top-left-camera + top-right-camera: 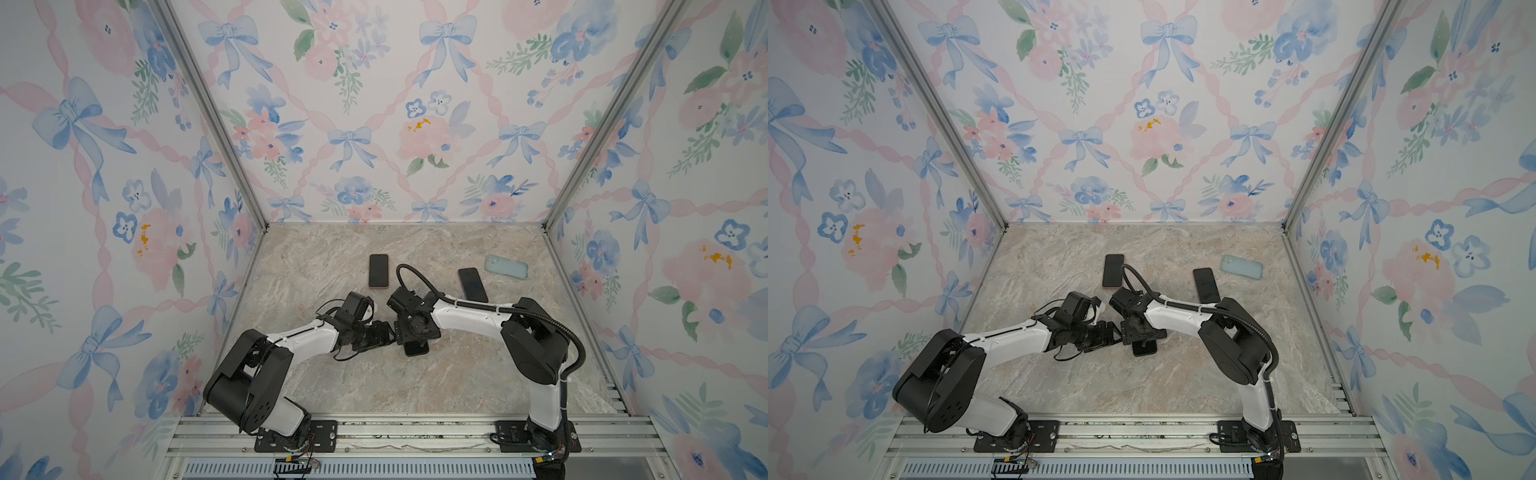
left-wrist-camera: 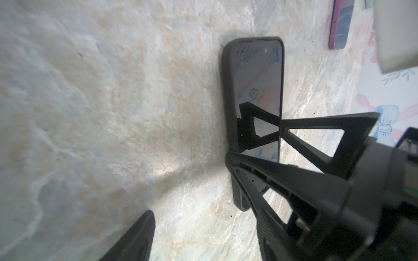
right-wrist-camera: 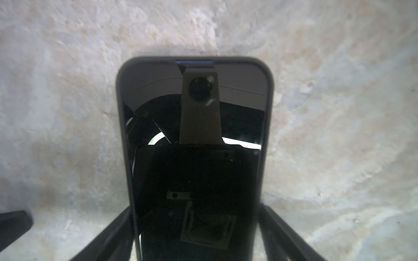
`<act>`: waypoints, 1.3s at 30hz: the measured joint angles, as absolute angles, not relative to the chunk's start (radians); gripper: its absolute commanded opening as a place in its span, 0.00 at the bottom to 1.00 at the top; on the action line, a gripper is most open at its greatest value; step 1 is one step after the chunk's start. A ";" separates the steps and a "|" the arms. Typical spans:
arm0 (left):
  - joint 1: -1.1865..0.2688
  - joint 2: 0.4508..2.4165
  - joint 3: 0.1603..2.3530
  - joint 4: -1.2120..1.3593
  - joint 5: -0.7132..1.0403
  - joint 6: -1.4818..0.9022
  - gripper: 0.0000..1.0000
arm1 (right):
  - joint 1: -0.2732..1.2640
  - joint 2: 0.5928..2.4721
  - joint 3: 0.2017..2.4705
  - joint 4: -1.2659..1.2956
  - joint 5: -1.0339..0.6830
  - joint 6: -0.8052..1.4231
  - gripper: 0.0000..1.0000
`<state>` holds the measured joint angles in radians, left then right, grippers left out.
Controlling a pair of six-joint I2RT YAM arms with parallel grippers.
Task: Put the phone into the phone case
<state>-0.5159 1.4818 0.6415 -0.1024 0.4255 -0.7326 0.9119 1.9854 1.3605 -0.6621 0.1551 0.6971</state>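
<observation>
- Phone (image 3: 196, 158) lay screen-up on the table (image 3: 67, 90), seated in its black phone case (image 2: 228, 90) (rim showing).
- Right gripper (image 3: 195, 210) straddled it, likely steadying; we couldn't tell if clamped.
- Left gripper (image 2: 203, 223) gaped, empty.

Dark phone (image 3: 196, 171) seated flat in black case (image 3: 120, 135)

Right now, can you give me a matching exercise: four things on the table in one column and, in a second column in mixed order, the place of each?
Things
1. light blue case
2. black-cased phone
3. pink-edged phone
4. bare dark phone

Places
A. nearest the front
B. leftmost in both top views
C. nearest the back right corner
D. askew, beside the light blue case

Pairs: 1-C, 2-A, 3-B, 4-D
</observation>
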 measured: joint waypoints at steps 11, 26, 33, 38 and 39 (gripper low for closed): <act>-0.516 1.482 0.643 -0.104 0.426 -0.732 0.73 | 0.899 1.993 1.386 -0.706 0.157 0.719 0.65; -0.440 1.568 0.770 -0.146 0.412 -0.686 0.72 | 0.714 2.099 1.731 -0.793 0.158 0.627 0.61; -0.421 1.620 0.842 -0.148 0.432 -0.669 0.71 | 0.666 2.238 1.894 -0.831 0.141 0.597 0.60; -0.409 1.641 0.860 -0.153 0.447 -0.660 0.71 | 0.648 2.341 2.031 -0.863 0.123 0.597 0.60; -0.406 1.643 0.863 -0.153 0.450 -0.657 0.71 | 0.646 2.354 2.050 -0.865 0.119 0.597 0.60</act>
<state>-0.4065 1.6432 0.8631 -0.1532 0.4503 -0.6575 0.6464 2.3535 2.0499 -0.8646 0.1192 0.5968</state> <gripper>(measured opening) 0.713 0.742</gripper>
